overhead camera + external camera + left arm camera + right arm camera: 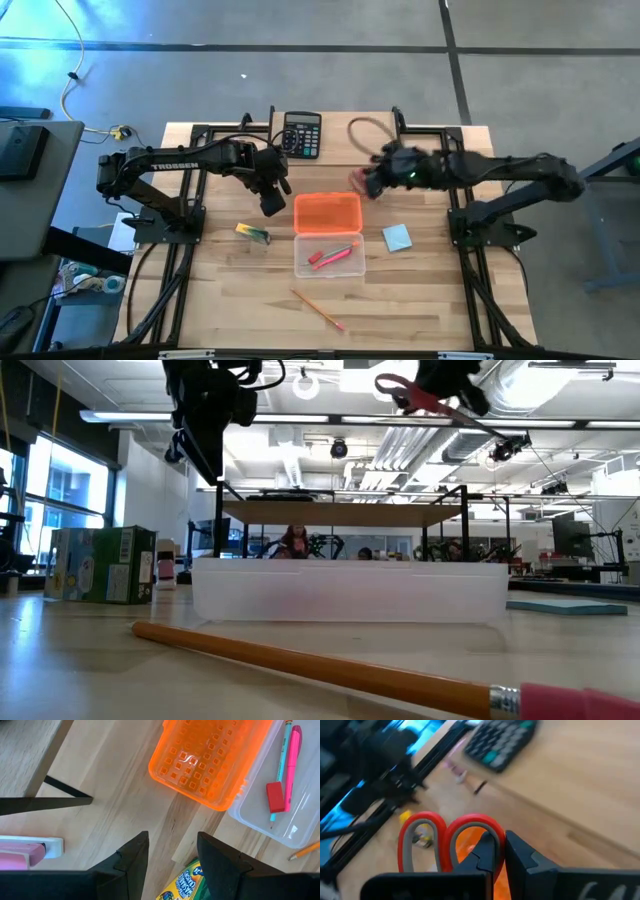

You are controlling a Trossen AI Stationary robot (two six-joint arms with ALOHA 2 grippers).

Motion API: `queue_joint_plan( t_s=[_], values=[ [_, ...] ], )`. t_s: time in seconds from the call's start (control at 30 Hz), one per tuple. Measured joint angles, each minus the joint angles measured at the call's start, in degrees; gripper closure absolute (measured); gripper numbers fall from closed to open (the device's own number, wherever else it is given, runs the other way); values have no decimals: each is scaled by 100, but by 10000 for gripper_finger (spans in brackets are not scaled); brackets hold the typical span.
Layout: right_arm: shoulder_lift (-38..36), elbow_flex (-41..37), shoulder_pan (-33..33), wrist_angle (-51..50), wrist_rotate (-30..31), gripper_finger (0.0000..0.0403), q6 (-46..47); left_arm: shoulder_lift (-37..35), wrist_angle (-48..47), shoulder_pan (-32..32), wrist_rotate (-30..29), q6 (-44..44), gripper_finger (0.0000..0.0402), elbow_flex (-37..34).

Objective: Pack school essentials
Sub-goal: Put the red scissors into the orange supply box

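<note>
scissors (450, 840): red-handled, aloft over table | orange pencil (318, 309): flat, near edge

A robotics lab: ceiling pipes (400, 435) are running overhead, and more black-framed robot rigs (450, 520) are standing beyond the wooden worktop (420, 290).

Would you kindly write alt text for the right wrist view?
The right gripper is shut on the red-handled scissors, held above the wooden table. Farther off lie the black calculator and, blurred, the other arm.
</note>
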Motion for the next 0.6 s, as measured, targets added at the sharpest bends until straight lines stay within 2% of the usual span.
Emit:
queue_joint_plan(
  t_s=[0.23, 0.6],
  values=[
    [879, 0, 643, 882, -13, 398, 48, 0, -1, -1, 0, 0, 245, 0],
    [2015, 2, 1164, 1926, -63, 398, 116, 0, 0, -1, 1, 0, 245, 0]
  ],
)
